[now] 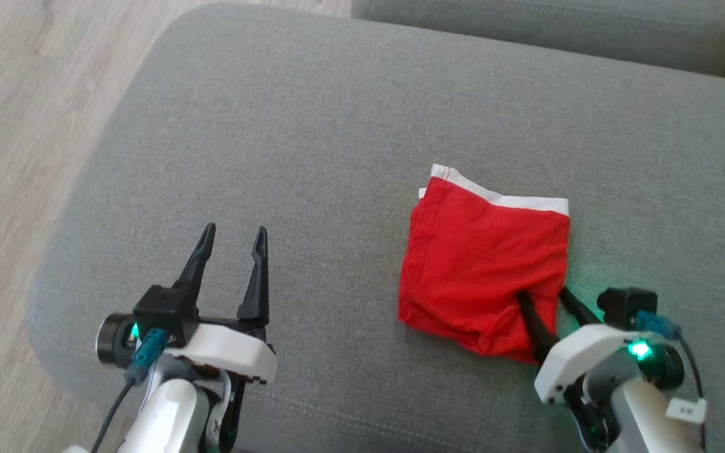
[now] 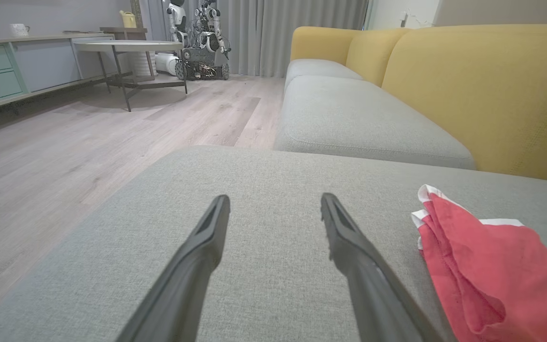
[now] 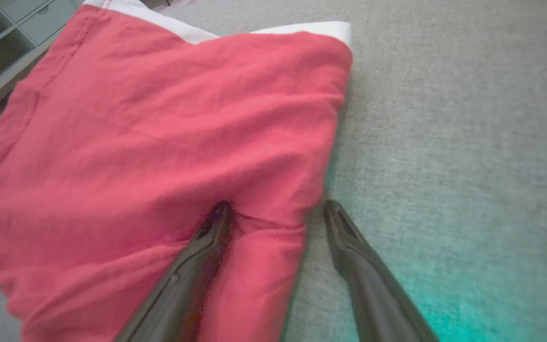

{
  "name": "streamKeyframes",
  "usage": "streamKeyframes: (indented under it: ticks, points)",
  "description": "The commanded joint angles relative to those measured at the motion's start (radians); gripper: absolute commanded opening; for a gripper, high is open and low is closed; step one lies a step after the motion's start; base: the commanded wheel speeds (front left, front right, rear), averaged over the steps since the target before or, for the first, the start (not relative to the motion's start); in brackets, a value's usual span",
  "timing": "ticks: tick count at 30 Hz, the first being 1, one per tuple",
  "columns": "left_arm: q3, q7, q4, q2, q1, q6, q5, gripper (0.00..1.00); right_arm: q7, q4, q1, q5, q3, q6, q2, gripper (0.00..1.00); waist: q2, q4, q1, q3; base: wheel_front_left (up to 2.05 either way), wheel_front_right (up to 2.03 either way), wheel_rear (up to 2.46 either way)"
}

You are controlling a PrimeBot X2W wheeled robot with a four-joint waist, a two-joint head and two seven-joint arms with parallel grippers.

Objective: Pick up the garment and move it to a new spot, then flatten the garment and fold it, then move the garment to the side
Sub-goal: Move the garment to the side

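Garment: red, folded into a rough square (image 1: 485,264), lying on the grey cushion (image 1: 312,157), out toward 4 o'clock from the middle of the head view.
White band: runs along the garment's 12 o'clock edge, with a second layer peeking out at the 11 o'clock corner.
Right gripper: down at the garment's 5 o'clock corner (image 1: 543,294), fingers spread, and that edge of cloth sits between them!
Right wrist view: here's the close look (image 3: 277,204). One finger (image 3: 193,266) rests on the red fabric (image 3: 159,133), where a small crease puckers at its tip. The other finger (image 3: 368,275) is on bare cushion just beside the hem. No pinch here.
Left gripper: off at the garment's 9 o'clock, well apart from it (image 1: 235,229), fingers wide apart and holding nothing.
Left wrist view: both fingers point across bare grey fabric (image 2: 274,199), and the garment (image 2: 487,266) shows at 4 o'clock.
Backdrop: a yellow backrest (image 2: 482,85) at 2 o'clock, wooden floor (image 2: 64,152) at 9 o'clock, a round table (image 2: 126,46) at 11 o'clock.
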Motion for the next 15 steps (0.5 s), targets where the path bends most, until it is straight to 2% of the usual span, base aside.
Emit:
streamKeyframes:
  ticks: [1, 2, 4, 10, 15]
  points:
    - [0.039, -0.009, -0.030, 0.002, -0.051, 0.004, 0.006, 1.00, 0.007, 0.001, -0.028, 0.012, 0.033, -0.001, -0.008, 0.79, 0.0000, -0.001, 0.0000, 0.004, 0.00, 0.00, 0.00]
    - [0.040, -0.010, -0.029, 0.001, -0.051, 0.005, 0.006, 1.00, 0.009, 0.010, -0.034, 0.013, 0.038, -0.001, -0.013, 0.47, 0.0000, -0.004, 0.0000, 0.007, 0.00, 0.00, 0.00]
    - [0.044, -0.011, -0.029, -0.001, -0.052, 0.006, 0.007, 1.00, 0.015, 0.022, -0.045, 0.019, 0.053, -0.001, -0.018, 0.00, 0.0000, -0.014, 0.0000, 0.013, 0.00, 0.00, 0.00]
    - [0.048, -0.013, -0.032, -0.003, -0.055, 0.004, 0.015, 1.00, 0.004, 0.007, -0.066, 0.013, 0.106, -0.001, -0.039, 0.00, 0.0000, -0.076, 0.0000, 0.021, 0.00, 0.00, 0.00]
    - [0.059, -0.013, -0.052, -0.002, -0.056, 0.007, 0.022, 1.00, 0.020, -0.036, -0.072, 0.003, 0.184, -0.001, -0.080, 0.00, 0.0000, -0.171, 0.0000, 0.033, 0.00, 0.00, 0.00]
